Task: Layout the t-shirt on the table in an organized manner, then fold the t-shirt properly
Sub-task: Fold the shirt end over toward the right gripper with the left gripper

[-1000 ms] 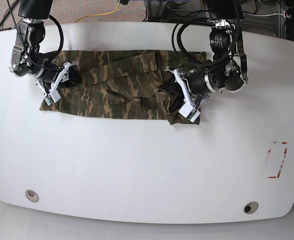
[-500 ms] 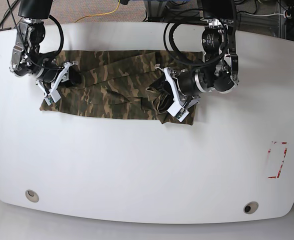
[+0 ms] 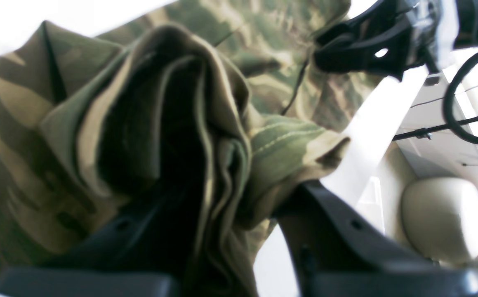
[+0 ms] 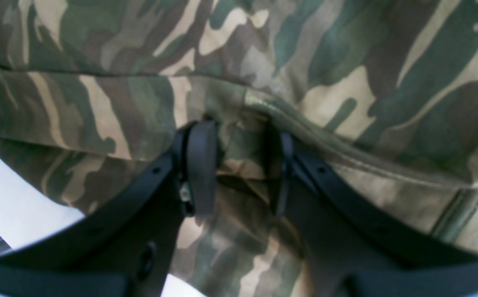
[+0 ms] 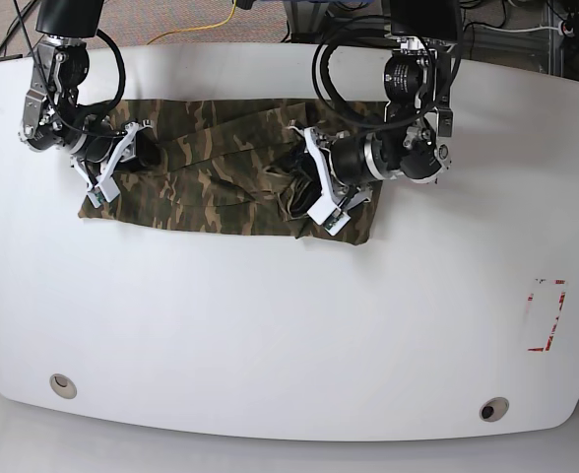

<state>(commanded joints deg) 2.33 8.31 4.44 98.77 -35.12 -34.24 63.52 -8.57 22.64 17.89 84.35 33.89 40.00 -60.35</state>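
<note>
Leftward across the base view, the left gripper [image 5: 317, 192] had been carried over the last second, and the bunched end of the t-shirt [image 5: 221, 177] had been dragged along with it, so that the cloth's span on the table [image 5: 270, 335] was shortened on that side. The right gripper [image 5: 112, 168] and the shirt end beneath it had been left where they were.

The t-shirt was laid as a long camouflage band across the far half of the white table, flat along its middle and heaped in folds beside the left gripper. In the left wrist view, the left gripper [image 3: 239, 231] was seen with a thick wad of layered cloth [image 3: 189, 136] gathered between its dark fingers [image 3: 337, 231], pinched and lifted into a ridge, with bare table [image 3: 370, 123] visible past the hem.

In the right wrist view, the right gripper [image 4: 239, 169] was seen with its jaws drawn close upon a small pleat of fabric [image 4: 239, 74] near a stitched hem, the pads [image 4: 199, 165] being pressed against the cloth on either side.

A red tape outline [image 5: 547, 315] was marked near the table's edge, well apart from the shirt, and two round grommet holes [image 5: 63, 384] were set along the near edge.
</note>
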